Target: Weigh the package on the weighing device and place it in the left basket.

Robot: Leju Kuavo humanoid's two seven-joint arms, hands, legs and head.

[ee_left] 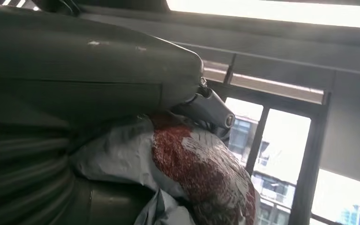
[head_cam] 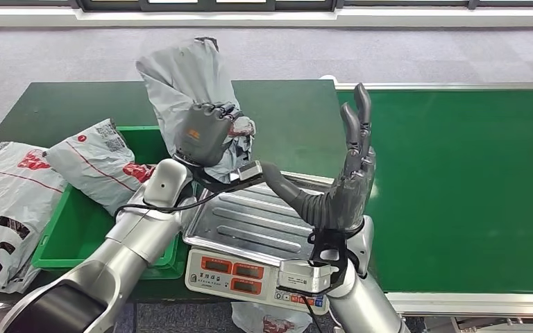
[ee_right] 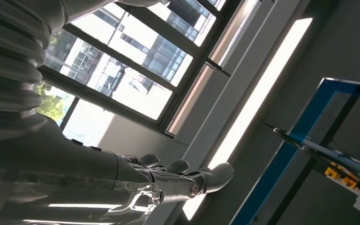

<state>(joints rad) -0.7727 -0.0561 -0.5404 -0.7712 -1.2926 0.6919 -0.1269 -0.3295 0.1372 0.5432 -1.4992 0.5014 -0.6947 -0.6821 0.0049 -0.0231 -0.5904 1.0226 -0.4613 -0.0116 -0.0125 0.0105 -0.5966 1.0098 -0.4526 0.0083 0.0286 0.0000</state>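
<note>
Above scale (head_cam: 250, 239), right hand (head_cam: 343, 184) upright.

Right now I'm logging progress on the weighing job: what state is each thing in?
Grey package: gripped by left hand, held up above the scale.
Right hand: fingers spread, holding nothing.
Scale: tray bare.
Green basket: holds one package.
</note>
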